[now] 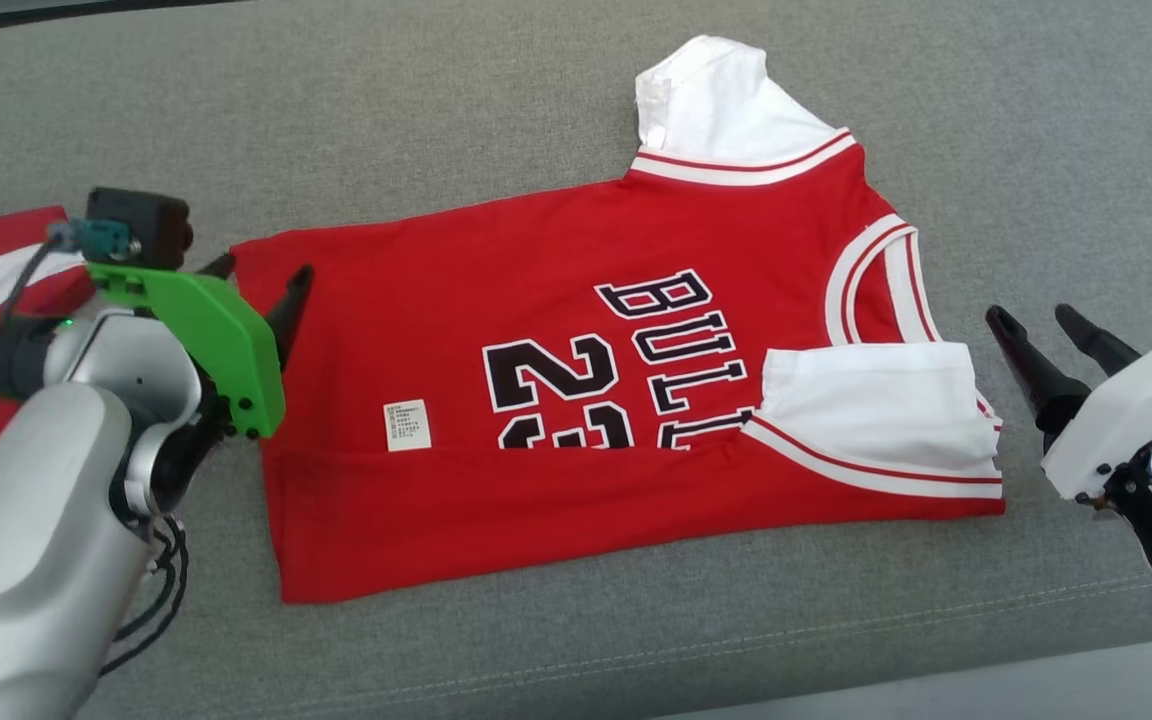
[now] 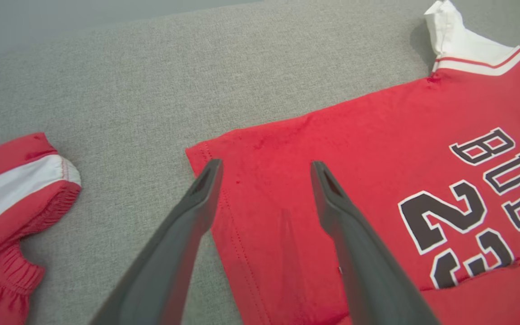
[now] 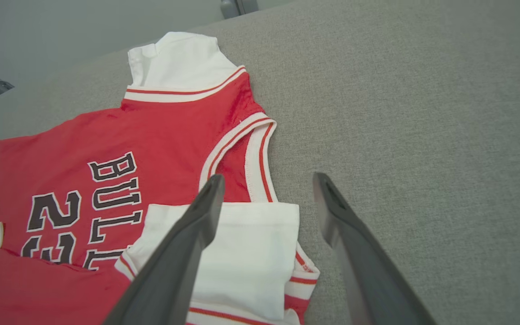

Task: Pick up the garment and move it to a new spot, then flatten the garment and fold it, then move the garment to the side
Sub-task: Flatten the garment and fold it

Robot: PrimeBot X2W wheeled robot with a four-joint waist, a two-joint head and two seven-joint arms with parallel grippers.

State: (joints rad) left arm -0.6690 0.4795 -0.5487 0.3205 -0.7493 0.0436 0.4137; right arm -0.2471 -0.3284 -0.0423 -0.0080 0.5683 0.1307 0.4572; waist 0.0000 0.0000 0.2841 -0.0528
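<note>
The jersey (image 1: 496,260) is laid flat on the grey cushion (image 1: 436,110), between the two grippers. It is red, with black letters and a number on the chest.

The left gripper (image 2: 265,164) is held over the hem end of the jersey. Its jaws are spread wide and nothing is held between them. In the left wrist view one finger (image 2: 197,203) is seen across the hem edge near the corner, and the other is seen over the red cloth further in. Whether the tips touch the cloth cannot be told. To the right of this gripper and a little nearer the number is seen. A small white label (image 1: 407,425) is found on the red cloth between this gripper and the number.

The right gripper (image 1: 1031,318) is placed just beside the collar end of the jersey, over bare cushion and apart from the cloth. Its jaws are also spread wide — nothing is gripped. In the right wrist view one white sleeve (image 3: 242,253) is seen folded in over the chest, below the collar, and one finger crosses in front of it. The other sleeve (image 1: 716,100) is left sticking out on the far side, ahead of this gripper and to its left.

The near long edge of the jersey is turned up over the front, so that the lower part of the number and letters is covered.

To the left of the left gripper a second piece — red shorts (image 2: 11,180) with a white stripe — is seen on the cushion, apart from the jersey.
</note>
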